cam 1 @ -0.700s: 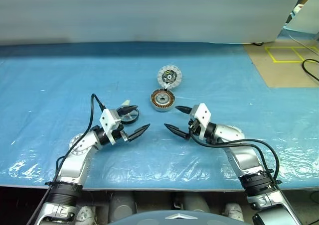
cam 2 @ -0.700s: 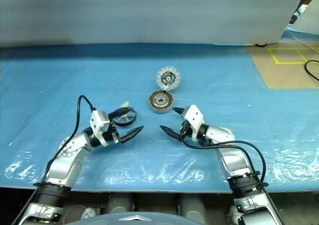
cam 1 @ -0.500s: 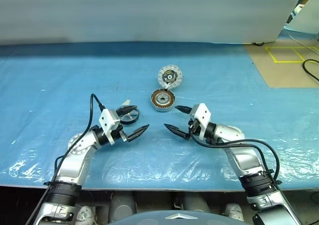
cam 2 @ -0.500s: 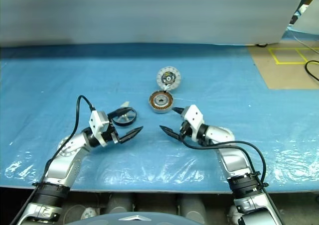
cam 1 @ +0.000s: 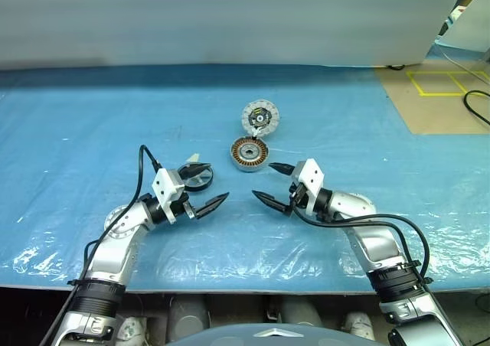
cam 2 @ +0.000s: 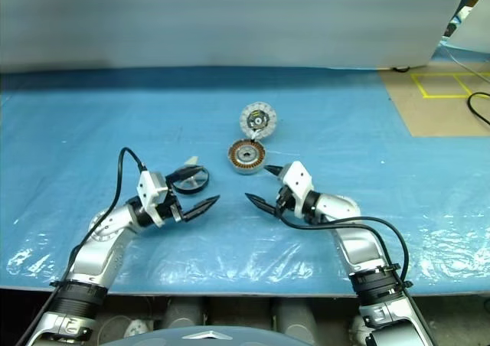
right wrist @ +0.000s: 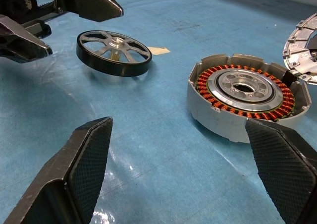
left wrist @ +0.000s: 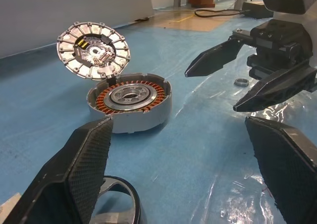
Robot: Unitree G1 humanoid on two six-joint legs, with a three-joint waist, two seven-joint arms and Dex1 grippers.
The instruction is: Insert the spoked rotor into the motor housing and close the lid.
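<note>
Both grippers were found empty and spread wide, facing each other low in the centre of the left eye view. The left gripper [cam 1: 205,185] sat left of centre with its upper finger over or just beside the spoked rotor [cam 1: 200,177]; contact could not be confirmed. The right gripper [cam 1: 272,183] sat right of centre, apart from every part.

The spoked rotor lay flat on the blue sheet [cam 1: 69,132], left of and slightly below the motor housing [cam 1: 249,154]. In the right wrist view the rotor [right wrist: 114,52] showed in the upper left, clear of the housing [right wrist: 243,94] at right, open sheet between them.

The housing stood just above frame centre, open face up, copper windings and centre hole exposed. The lid [cam 1: 260,118] stood tilted behind it in the upper centre, segmented face toward the camera, its lower edge meeting the housing rim. In the left wrist view the lid [left wrist: 93,49] appeared hinged or propped there; which one could not be told.

Assessment: the housing was left open and the lid raised so the rotor could be dropped in. The wide jaws at the rotor suggested a pickup by the left arm was being prepared. Nothing had been inserted.
</note>
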